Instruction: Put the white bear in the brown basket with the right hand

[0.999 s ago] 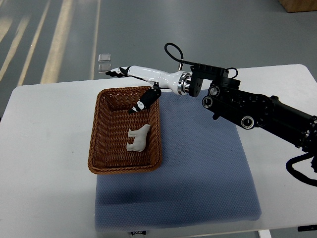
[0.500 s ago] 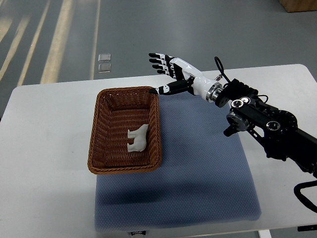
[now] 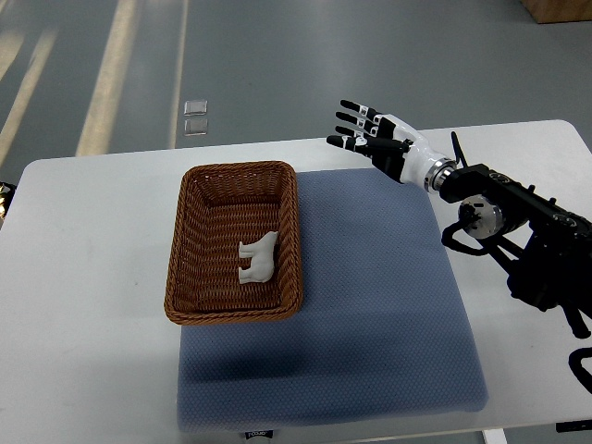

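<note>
Top view gives you the small white toy bear [image 3: 258, 257] lying on its side inside the brown rectangular woven wicker basket [image 3: 185, 242], toward the right wall and nearer the front half, so the placing itself looks done. The right hand [image 3: 381, 141], white-shelled with black finger segments, hangs above the far edge of the tabletop [image 3: 88, 277], well apart from the basket, with its fingers [image 3: 354, 122] spread wide and holding nothing; the left hand is not in view. From here the risks are few, and they come from the arm rather than the bear. If you sweep the black right arm [image 3: 518, 231] low on its way home, the forearm or its loose cables could drag across the blue-grey padded mat [image 3: 370, 305] and rumple it, and since the basket's right edge sits on that mat, a tugged mat would shift or tip the basket. A careless pass back over the basket could let those open fingers catch the woven rim. The bear lies low against the weave and, in my judgement, would not roll out on its own; only a knock to the basket would unseat it.
</note>
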Action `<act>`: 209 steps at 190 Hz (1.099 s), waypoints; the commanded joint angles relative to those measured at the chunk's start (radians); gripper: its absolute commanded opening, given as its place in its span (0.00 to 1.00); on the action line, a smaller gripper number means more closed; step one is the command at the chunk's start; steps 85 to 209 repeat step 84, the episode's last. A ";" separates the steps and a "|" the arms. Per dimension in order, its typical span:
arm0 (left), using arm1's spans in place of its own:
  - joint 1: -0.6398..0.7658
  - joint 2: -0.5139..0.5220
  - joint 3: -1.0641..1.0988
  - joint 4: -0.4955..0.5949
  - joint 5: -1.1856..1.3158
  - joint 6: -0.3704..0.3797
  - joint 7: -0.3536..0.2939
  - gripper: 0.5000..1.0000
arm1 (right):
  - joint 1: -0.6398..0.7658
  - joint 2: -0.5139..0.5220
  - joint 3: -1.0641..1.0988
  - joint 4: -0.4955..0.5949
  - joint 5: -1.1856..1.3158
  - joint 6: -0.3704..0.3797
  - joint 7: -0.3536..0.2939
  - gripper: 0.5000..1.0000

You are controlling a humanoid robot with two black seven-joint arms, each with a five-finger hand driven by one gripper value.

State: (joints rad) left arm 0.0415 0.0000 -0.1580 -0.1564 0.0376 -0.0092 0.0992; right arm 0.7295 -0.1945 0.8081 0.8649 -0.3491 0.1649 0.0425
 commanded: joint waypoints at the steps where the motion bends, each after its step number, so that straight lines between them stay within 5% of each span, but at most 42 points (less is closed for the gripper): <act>1: 0.000 0.000 0.000 0.000 -0.001 0.000 0.000 1.00 | -0.009 -0.006 0.000 -0.001 0.116 0.001 -0.007 0.86; 209: 0.000 0.000 0.000 0.000 0.001 0.000 0.000 1.00 | -0.033 -0.003 -0.001 0.002 0.174 -0.002 0.007 0.86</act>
